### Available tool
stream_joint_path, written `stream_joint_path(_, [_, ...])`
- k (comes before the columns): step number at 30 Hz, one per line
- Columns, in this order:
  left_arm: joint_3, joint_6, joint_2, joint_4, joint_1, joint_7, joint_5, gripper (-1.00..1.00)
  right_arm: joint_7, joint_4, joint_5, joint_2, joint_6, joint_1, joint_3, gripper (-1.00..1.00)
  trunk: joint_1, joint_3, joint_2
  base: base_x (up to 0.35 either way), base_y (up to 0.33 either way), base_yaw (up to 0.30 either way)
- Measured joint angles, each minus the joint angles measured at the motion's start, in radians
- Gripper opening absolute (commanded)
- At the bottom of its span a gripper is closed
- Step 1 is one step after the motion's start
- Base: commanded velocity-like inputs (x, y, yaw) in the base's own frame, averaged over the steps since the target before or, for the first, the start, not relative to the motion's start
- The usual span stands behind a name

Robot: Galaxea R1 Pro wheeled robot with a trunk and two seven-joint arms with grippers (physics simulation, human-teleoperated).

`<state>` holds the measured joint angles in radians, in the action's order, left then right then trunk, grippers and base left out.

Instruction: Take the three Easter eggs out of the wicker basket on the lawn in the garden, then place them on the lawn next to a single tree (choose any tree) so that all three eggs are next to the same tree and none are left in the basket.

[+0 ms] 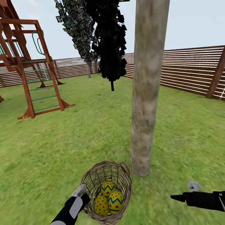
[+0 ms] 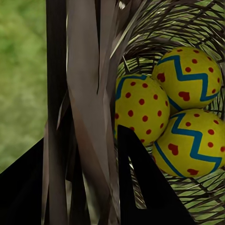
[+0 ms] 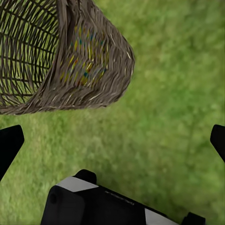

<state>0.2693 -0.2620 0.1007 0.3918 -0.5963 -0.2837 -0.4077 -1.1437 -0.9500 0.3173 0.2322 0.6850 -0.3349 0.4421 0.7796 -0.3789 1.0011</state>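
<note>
The wicker basket (image 1: 119, 175) stands on the lawn (image 1: 44, 156) just left of the foot of the tree (image 1: 148, 89). Three yellow Easter eggs (image 1: 108, 188) (image 1: 116, 201) (image 1: 101, 205) lie together inside it, and they fill much of the left wrist view (image 2: 190, 77) (image 2: 140, 110) (image 2: 190, 143). My left gripper (image 1: 82, 193) (image 2: 80, 136) straddles the basket's near-left rim, one finger outside and one inside, shut on the wicker wall (image 2: 89, 93). My right gripper (image 1: 182, 192) (image 3: 115, 136) hovers low over the grass to the basket's right, open and empty; its view shows the basket's side (image 3: 101, 70).
A wooden play set (image 1: 22, 59) stands at the back left. Two dark narrow trees (image 1: 109, 41) grow further back in the middle. A brown slat fence (image 1: 190, 69) runs along the back and right. Open grass lies around the trunk's base.
</note>
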Motion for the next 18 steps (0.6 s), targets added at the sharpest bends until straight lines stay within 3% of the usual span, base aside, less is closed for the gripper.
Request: stream_joint_path(18, [0.0,0.0,-0.002,0.005,0.0,-0.002,0.0,-1.0,0.0,0.0,0.0,0.0,0.0,0.0,0.0,1.0,0.069,-0.056,0.126,0.0,0.0,0.0])
